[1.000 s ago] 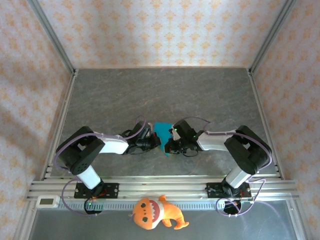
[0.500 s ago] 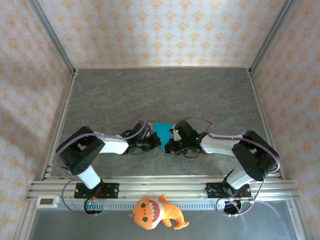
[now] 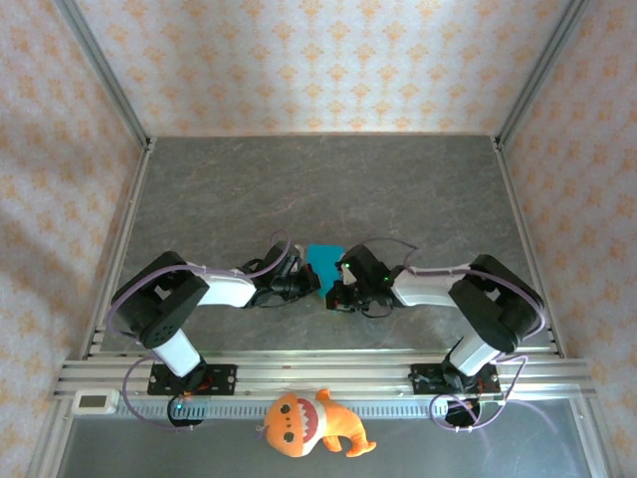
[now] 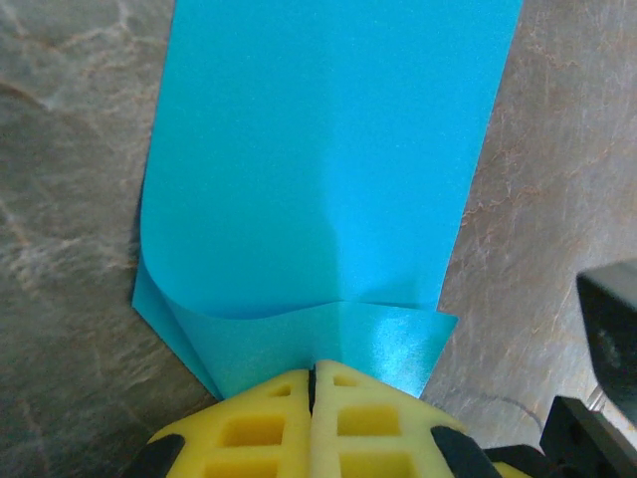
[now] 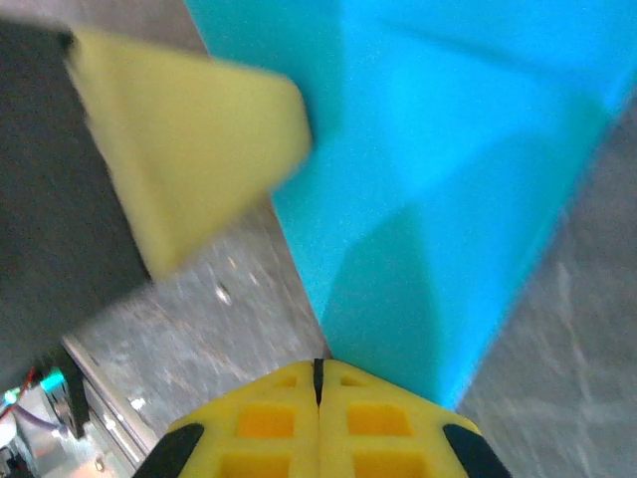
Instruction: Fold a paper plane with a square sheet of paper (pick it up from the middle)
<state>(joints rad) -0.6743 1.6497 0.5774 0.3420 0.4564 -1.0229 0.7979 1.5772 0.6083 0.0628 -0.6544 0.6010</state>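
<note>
Two grippers, top view: the left gripper and right gripper meet at the near end of the cyan sheet of paper, which lies in the middle of the table.
Left wrist, risk: the left gripper has its pads pressed together, pinching the sheet's folded edge. One fold is rounded rather than creased, so it may spring open.
Right wrist, risk: the right gripper pinches only the sheet's tip, so opposed pulls could tear it or let it slip out.
Surface, room: the table is grey and stone-patterned, and orange-patterned walls enclose it.
</note>
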